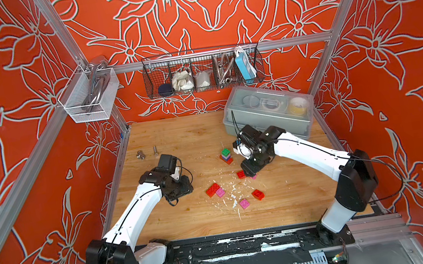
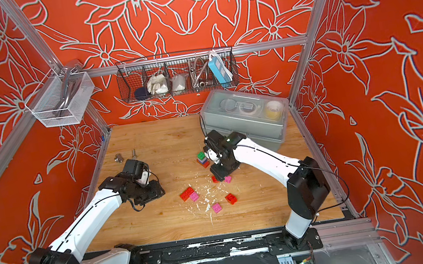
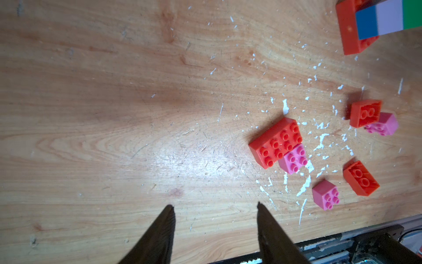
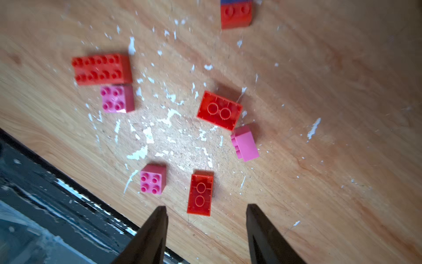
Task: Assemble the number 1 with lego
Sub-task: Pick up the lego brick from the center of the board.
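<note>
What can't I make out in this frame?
- Stack: cut off by the picture edge in both wrist views.
- Pink brick: mostly hidden under the right tool in a top view.
- Basket contents: too small, behind mesh, in both top views.
- Long red brick: studs blurred in the right wrist view.

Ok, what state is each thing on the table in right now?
Left end effector: open, empty.
Right end effector: open, empty.
Brick tower: upright, green on top.
Long red brick: studs up.
Pink brick beside it: studs up, touching it.
Lone pink brick: studs up.
Tipped pink brick: on its side.
Short red brick: upside down.
Second short red brick: upside down.
Grey box: lid shut.
</note>
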### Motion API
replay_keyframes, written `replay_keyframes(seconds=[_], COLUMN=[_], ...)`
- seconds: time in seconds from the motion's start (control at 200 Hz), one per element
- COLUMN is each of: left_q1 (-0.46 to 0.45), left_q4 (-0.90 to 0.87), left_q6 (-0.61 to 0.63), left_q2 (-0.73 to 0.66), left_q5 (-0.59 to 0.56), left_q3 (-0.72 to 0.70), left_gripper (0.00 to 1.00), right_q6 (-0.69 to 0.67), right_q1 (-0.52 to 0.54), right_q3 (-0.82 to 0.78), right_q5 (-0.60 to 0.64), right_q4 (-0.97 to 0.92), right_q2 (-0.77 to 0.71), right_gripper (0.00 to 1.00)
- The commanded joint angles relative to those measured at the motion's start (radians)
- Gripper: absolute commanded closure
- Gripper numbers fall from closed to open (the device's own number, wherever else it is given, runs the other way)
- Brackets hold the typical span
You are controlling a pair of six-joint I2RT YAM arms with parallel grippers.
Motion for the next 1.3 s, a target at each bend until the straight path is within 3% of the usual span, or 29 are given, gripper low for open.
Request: replay_keyframes(seconds=[0.0,0.335,0.606,1.296], left_q1=[-0.019,-0.100,-0.111,-0.111], left_q4=[0.004,-0.007,-0.014,-0.029], left_q6=[-0.010,-0.049,-0.089,-0.096], left_q2=[-0.033,-0.047,-0.106,-0.109], left_q5=[-0.006,-0.068,-0.115,-0.120], left_q3=[-0.014,-0.021,-0.027,-0.027], left_gripper=[0.43,0.45,0.46,0.47], right_q6=[-0.076,-0.062,-0.042,-0.019], right_q1=[0.015,0.019,0.032,0.042], right_q3=[-0.109,-0.176,-0.103,-0.097], right_q5=[0.023,0.071,0.061,0.064], right_q4=[0.134,0.248,0.289,0.391], right_q2=[-0.040,-0.032,0.044,0.220], right_gripper=[0.41,0.30,0.30,0.30])
